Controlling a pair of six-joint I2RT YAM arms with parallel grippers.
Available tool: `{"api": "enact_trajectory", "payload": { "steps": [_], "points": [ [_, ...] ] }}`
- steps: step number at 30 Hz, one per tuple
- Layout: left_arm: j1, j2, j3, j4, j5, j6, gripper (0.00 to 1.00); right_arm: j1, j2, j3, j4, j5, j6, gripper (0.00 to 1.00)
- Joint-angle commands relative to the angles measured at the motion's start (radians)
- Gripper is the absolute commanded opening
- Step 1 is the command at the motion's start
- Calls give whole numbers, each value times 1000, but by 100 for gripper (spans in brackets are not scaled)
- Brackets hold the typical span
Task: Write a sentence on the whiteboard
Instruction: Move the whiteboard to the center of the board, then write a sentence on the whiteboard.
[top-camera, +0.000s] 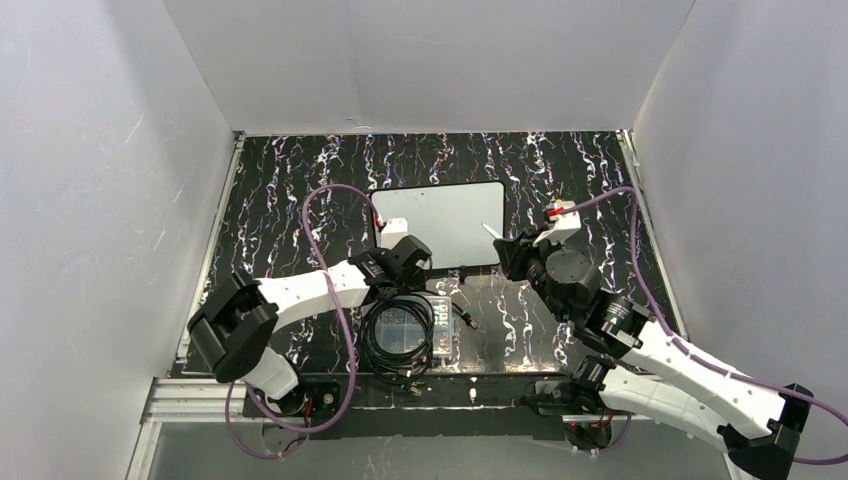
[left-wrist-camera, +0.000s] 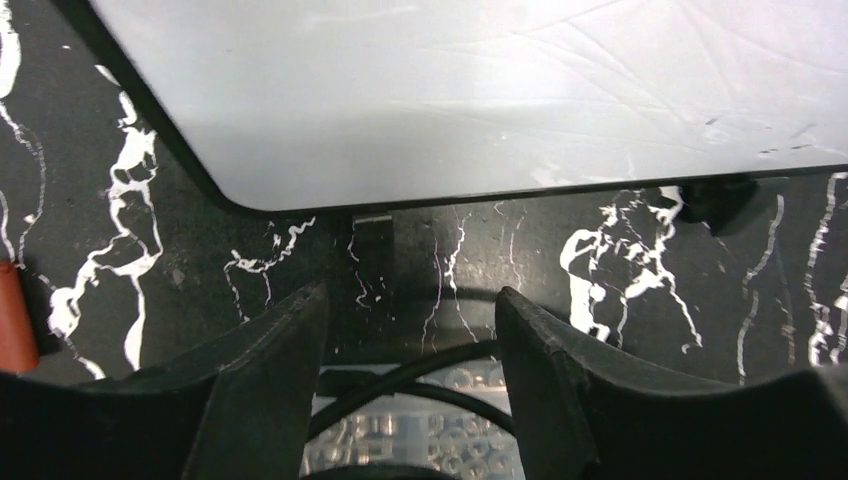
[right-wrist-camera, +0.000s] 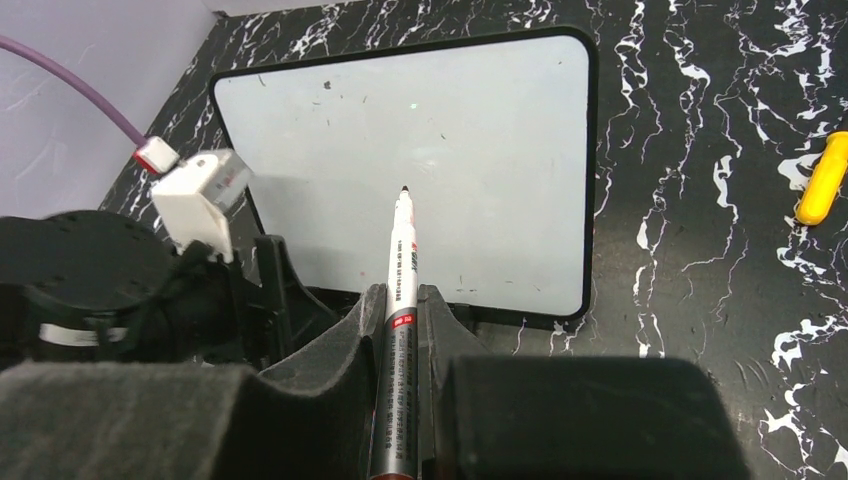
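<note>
The whiteboard (top-camera: 450, 215) lies flat on the black marbled table, its face blank apart from faint specks; no sentence shows on it. My right gripper (right-wrist-camera: 402, 296) is shut on a silver marker (right-wrist-camera: 401, 255) with a red label. The marker's dark tip points over the middle of the board (right-wrist-camera: 480, 130); it does not touch. In the top view the right gripper (top-camera: 512, 250) sits at the board's near right corner. My left gripper (left-wrist-camera: 410, 305) is open and empty, just short of the board's near left corner (left-wrist-camera: 450, 90), and shows in the top view (top-camera: 408, 255).
A clear plastic box with coiled black cable (top-camera: 405, 330) sits near the table's front, under the left fingers (left-wrist-camera: 420, 430). A small yellow object (right-wrist-camera: 822, 178) lies right of the board. A red-orange object (left-wrist-camera: 12, 318) shows at the left edge. White walls enclose the table.
</note>
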Motion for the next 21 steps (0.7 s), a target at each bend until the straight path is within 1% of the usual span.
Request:
{"api": "enact_trajectory", "payload": {
  "steps": [1,4,6,9,11,12,13,15,18,19,21],
  "points": [
    [-5,-104,31,-88,-15,32,62,4,16,18,26,-21,-7,1],
    [-3,-167,42,-150,-20,71,68,4,38,35,37,-55,-25,1],
    [-2,-222,58,-193,-1,122,73,4,56,48,48,-82,-44,1],
    [30,-290,122,-274,78,249,76,4,89,70,67,-110,-68,1],
    [74,-333,167,-331,142,347,78,5,114,88,81,-120,-83,1],
    [114,-357,183,-342,194,392,78,5,129,99,88,-125,-90,1],
    [181,-385,199,-339,267,434,78,5,142,113,96,-131,-95,1],
    [286,-416,211,-304,438,513,79,4,176,129,117,-148,-103,1],
    [414,-396,253,-258,717,613,79,4,235,144,188,-191,-104,1],
    [447,-384,264,-236,817,624,79,4,254,147,211,-206,-103,1],
    [519,-359,260,-159,958,622,79,5,294,157,257,-242,-98,1]
  ]
}}
